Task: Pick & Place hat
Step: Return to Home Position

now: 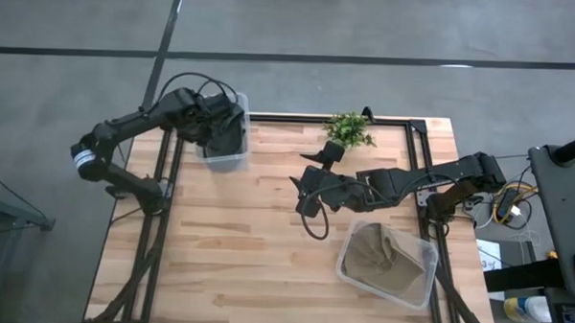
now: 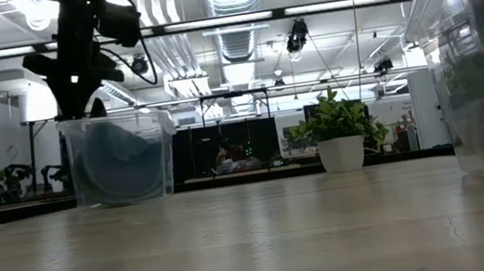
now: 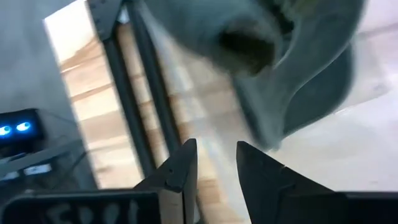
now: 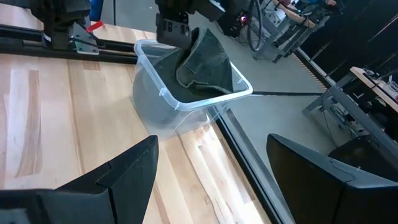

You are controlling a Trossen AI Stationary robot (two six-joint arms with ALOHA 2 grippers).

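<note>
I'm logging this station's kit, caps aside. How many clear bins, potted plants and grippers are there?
Clear bins: 2, the top bin and the bottom bin
Potted plant: 1
Grippers: 2, the left gripper and the right gripper
Total: 5

The table [image 1: 237, 236] is pale blond wood striped with plank seams, edged by a black frame [image 1: 155, 224]. At 11 o'clock a clear bin [image 1: 232, 158] holds a black cap [image 4: 199, 59]. At 4 o'clock a second clear bin [image 1: 356, 271] holds a tan-brown cap [image 1: 385, 259]. At 1 o'clock, a green plant [image 1: 349, 128] stands in a white pot [image 2: 342, 153]. The floor [image 1: 369, 25] is grey with dark lines.
</note>
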